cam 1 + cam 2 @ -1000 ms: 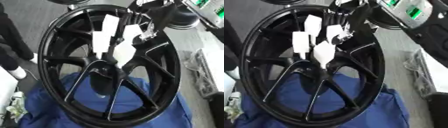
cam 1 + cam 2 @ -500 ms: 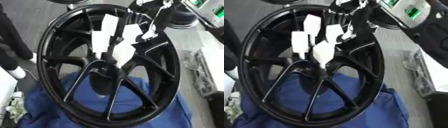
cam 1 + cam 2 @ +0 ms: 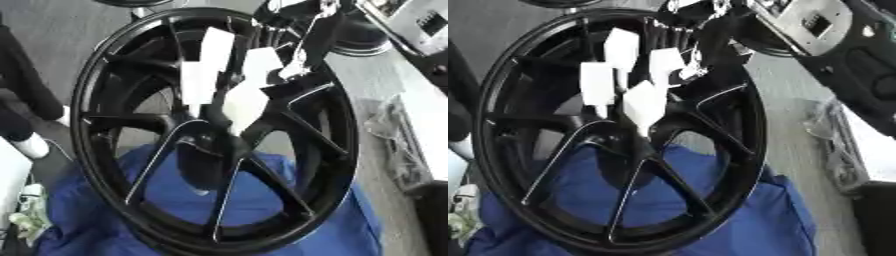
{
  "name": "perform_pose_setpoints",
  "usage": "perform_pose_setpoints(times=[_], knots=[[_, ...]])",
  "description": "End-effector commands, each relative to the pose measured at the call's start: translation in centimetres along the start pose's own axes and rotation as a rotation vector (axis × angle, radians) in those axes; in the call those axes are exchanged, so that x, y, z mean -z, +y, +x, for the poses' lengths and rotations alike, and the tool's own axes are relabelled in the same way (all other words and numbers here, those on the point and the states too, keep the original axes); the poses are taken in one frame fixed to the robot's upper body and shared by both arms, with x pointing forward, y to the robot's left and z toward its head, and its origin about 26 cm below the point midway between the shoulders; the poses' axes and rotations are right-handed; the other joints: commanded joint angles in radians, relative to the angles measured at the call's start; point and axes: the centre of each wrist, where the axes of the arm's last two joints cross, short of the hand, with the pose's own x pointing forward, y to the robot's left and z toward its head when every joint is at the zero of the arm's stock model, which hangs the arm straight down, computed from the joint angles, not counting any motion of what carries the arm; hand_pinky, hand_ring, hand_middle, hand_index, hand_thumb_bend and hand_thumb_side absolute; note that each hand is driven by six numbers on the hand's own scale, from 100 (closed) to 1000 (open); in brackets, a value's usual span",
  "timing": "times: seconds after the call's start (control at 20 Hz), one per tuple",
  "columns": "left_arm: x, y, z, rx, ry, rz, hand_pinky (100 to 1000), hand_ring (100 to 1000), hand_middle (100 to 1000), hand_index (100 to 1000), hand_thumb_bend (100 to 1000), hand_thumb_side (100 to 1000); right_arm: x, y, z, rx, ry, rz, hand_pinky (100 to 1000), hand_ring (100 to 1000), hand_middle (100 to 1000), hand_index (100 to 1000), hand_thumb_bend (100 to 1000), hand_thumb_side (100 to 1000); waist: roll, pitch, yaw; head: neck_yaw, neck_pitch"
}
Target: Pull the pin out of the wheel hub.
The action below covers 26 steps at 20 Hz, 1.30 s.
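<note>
Glossy black spoked alloy wheel hub (image 3: pixel 219 135) on blue cloth (image 3: pixel 262 200); white blocks near centre. Right robot hand (image 3: pixel 302 30) over upper spokes, grip state unclear.

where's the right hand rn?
Upper right of the left eye view: the right hand reaches in over the black wheel's top rim, just right of the white blocks.

Glossy black metal wheel hub (image 3: pixel 219 145)
</note>
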Motion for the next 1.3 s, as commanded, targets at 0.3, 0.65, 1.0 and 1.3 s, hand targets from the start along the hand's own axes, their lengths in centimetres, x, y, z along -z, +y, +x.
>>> perform_pose_setpoints(times=[0.3,0.65,1.0,1.3], knots=[[0.6,0.3,1.1,0.011,-0.039,-0.017,678,735,609,684,115,854,-0.1,-0.8,0.2,0.0,0.004,-0.021,762,654,612,720,300,100,0.011,-0.016,0.002,-0.005,0.005],[0.6,0.3,1.0,0.01,-0.032,-0.026,678,737,609,684,115,855,-0.6,-1.0,0.5,0.011,-0.025,-0.116,714,560,441,538,188,100,0.01,-0.018,0.0,-0.006,0.008],[0.6,0.3,0.9,0.009,-0.03,-0.027,678,738,609,685,115,854,-4.9,-1.9,1.9,-0.044,-0.071,-0.276,706,535,409,506,191,100,0.012,-0.019,-0.004,-0.008,0.01],[0.5,0.4,0.9,0.009,-0.03,-0.022,679,740,610,685,116,855,-10.7,-1.5,1.2,-0.074,-0.037,-0.493,709,529,410,505,160,100,0.012,-0.018,-0.01,-0.004,0.006]])
